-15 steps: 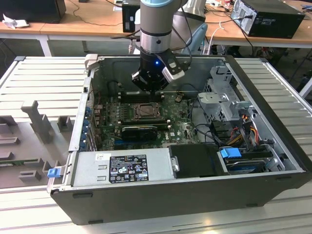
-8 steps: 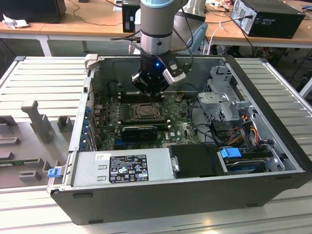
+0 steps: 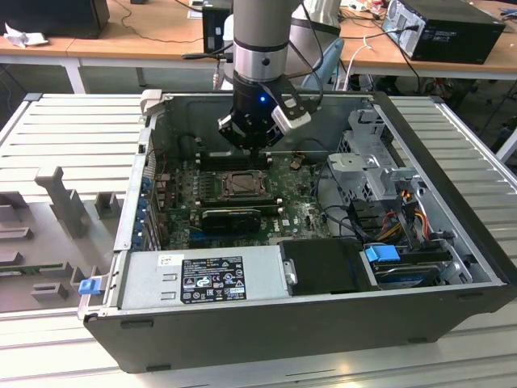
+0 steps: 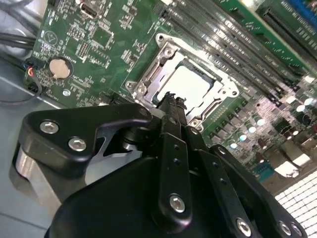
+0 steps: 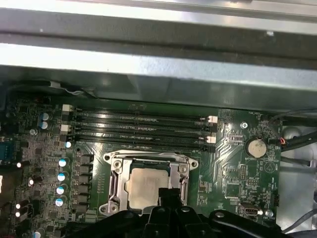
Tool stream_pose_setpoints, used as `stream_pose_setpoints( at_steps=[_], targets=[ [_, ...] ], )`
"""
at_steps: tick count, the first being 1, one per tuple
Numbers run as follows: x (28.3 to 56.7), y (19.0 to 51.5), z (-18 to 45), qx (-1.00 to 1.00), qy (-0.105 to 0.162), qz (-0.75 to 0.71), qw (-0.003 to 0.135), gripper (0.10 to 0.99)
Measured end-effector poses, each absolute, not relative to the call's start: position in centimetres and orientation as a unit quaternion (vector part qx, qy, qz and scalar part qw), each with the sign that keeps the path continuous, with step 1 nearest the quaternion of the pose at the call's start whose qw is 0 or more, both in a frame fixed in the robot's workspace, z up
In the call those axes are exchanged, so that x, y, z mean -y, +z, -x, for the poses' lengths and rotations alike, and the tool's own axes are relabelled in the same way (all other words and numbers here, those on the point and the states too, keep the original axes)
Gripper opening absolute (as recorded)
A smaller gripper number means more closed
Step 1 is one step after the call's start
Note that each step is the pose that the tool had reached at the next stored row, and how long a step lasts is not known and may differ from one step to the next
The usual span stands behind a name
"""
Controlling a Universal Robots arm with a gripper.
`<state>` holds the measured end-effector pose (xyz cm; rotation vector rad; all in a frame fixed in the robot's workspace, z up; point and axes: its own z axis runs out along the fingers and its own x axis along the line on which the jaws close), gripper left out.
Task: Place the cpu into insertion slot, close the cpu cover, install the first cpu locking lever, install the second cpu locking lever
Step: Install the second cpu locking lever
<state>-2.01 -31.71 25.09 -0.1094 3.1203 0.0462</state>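
Second wrist view puts my gripper (image 4: 171, 101) low, jaws pinched shut on nothing, over the cpu (image 4: 185, 84). It sits mid-frame in the insertion slot (image 4: 148, 82), cpu cover (image 4: 141, 87) down to hold it.

You have the cpu (image 5: 146, 187) seated in the insertion slot (image 5: 115, 184), with the cpu cover (image 5: 148, 159) lying around it. The memory slots (image 5: 141, 130) run just beside the socket; the gripper (image 4: 171, 101) hangs over its edge.
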Motion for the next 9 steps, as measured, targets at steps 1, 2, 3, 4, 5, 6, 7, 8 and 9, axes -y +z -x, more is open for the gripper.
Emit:
stream_pose_setpoints(
  at_steps=[1, 2, 3, 4, 5, 6, 7, 8, 9],
  targets=[
    [32.1, 25.1, 2.0, -0.999, 0.015, 0.035, 0.009, 0.106],
    [32.2, 25.1, 2.0, -0.999, 0.015, 0.035, 0.007, 0.106],
    [32.4, 25.1, 2.0, -0.999, 0.015, 0.035, 0.005, 0.106],
    [32.8, 25.1, 2.0, -0.999, 0.015, 0.035, 0.001, 0.106],
    [33.3, 25.1, 2.0, -0.999, 0.016, 0.035, -0.001, 0.106],
    [33.9, 25.1, 2.0, -0.999, 0.017, 0.035, -0.003, 0.106],
    [34.5, 25.0, 2.0, -0.999, 0.017, 0.035, -0.004, 0.106],
    [35.2, 25.0, 2.0, -0.999, 0.018, 0.035, -0.004, 0.106],
    [35.9, 24.9, 2.0, -0.999, 0.019, 0.035, -0.005, 0.106]
  ],
)
